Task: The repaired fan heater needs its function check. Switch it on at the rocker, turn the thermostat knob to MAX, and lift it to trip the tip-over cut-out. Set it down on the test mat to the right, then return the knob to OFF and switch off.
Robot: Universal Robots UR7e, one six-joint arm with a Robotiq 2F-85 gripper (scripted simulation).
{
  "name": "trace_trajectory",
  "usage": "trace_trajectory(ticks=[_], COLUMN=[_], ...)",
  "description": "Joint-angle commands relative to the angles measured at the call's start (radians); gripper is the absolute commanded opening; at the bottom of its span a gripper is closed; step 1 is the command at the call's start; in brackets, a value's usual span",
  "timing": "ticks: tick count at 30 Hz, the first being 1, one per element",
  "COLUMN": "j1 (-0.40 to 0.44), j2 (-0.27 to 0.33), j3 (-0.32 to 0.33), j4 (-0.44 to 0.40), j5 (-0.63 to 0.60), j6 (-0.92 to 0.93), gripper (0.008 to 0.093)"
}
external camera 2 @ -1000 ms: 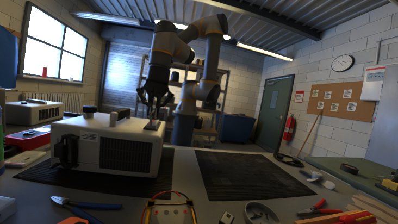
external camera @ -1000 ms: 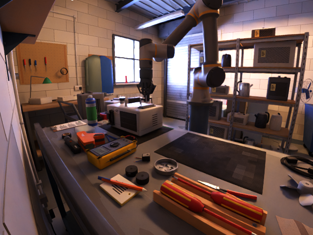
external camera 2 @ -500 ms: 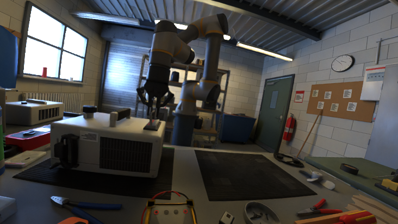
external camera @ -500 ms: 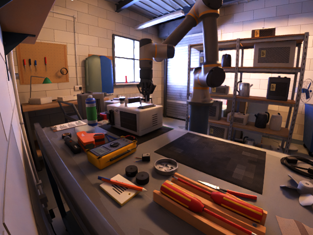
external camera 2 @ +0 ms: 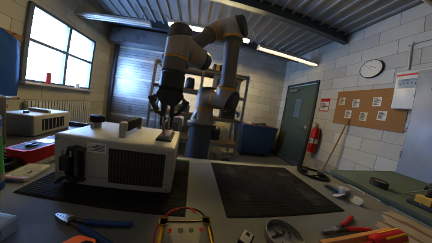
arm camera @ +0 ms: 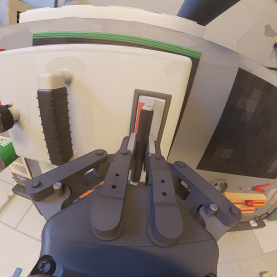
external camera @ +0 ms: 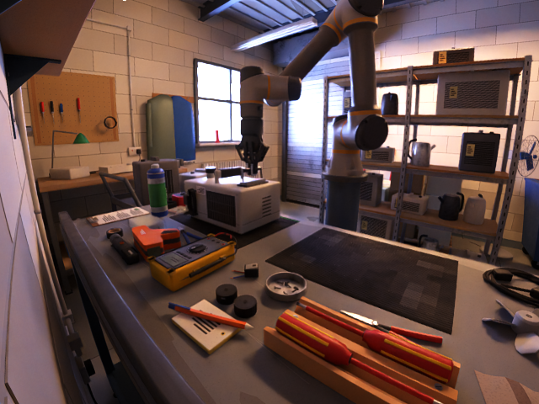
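My gripper (arm camera: 140, 140) hangs straight down over the right end of the fan heater (external camera 2: 116, 154), its fingers closed around a dark poking rod (arm camera: 140, 144) whose tip sits over the rocker switch (arm camera: 148, 108). The rocker is white with a red stripe, in a dark frame on the heater's top (external camera 2: 165, 135). The ribbed black carry handle (arm camera: 54, 124) lies along the top's middle, and the black thermostat knob (arm camera: 6, 117) sits at the far left end. The white heater rests on a dark ribbed mat (external camera 2: 99, 193). The test mat (external camera 2: 269, 188) lies to its right, with nothing on it.
The steel shelving (external camera: 439, 152) with appliances stands behind the arm's pedestal (external camera: 344, 202). A yellow multimeter (external camera: 191, 261), a screw dish (external camera: 286, 285) and screwdrivers in a wooden tray (external camera: 361, 348) lie on the bench's near side, and a coiled cable at its far right.
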Motion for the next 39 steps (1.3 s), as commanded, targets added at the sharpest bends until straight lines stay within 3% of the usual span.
trace_trajectory(ticks=[1,39], j1=[0.0,0.014], j2=[0.001,-0.006], j3=[0.001,0.008], j4=[0.002,0.002], j5=[0.0,0.0], j6=[0.0,0.014], gripper=[0.008,0.008])
